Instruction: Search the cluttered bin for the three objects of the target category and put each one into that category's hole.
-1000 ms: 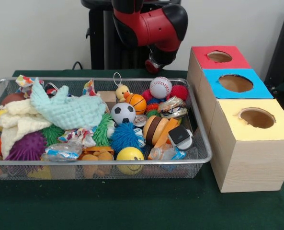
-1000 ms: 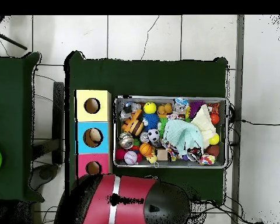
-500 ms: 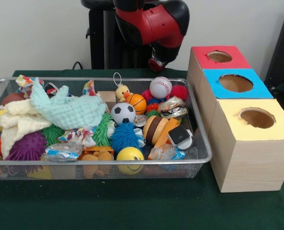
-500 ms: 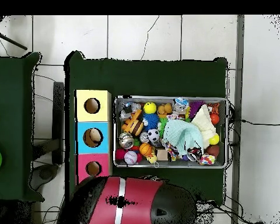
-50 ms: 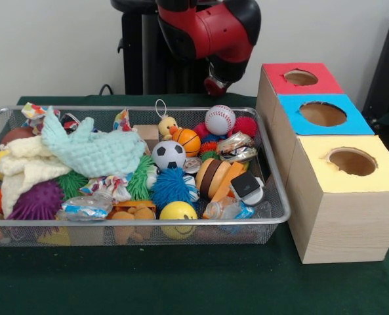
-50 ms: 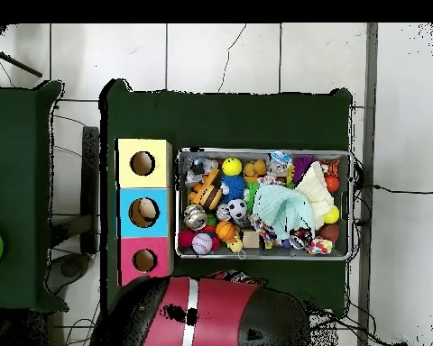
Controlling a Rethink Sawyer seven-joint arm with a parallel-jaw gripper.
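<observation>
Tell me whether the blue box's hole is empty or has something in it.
Something is in it. In the overhead view, a tan rounded shape shows inside the blue box's hole; what it is cannot be told.

You see the bin (image 5: pixel 273 197) on the counter (image 5: pixel 181 282); the three-hole box row (image 5: pixel 338 197) stands just right of it.

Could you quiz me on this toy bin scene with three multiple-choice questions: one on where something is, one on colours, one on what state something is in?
1. The baseball lies
A. in the wire bin
B. on the yellow box
C. on the green tablecloth

2. The box tops, far to near in the front view, run
A. yellow, red, blue
B. red, blue, yellow
C. blue, yellow, red

3. The light-green cloth is
A. neatly folded
B. hanging over the rim
C. crumpled on the toys

Answers: A, it sits among the toys; B, red farthest; C, it lies bunched.
</observation>
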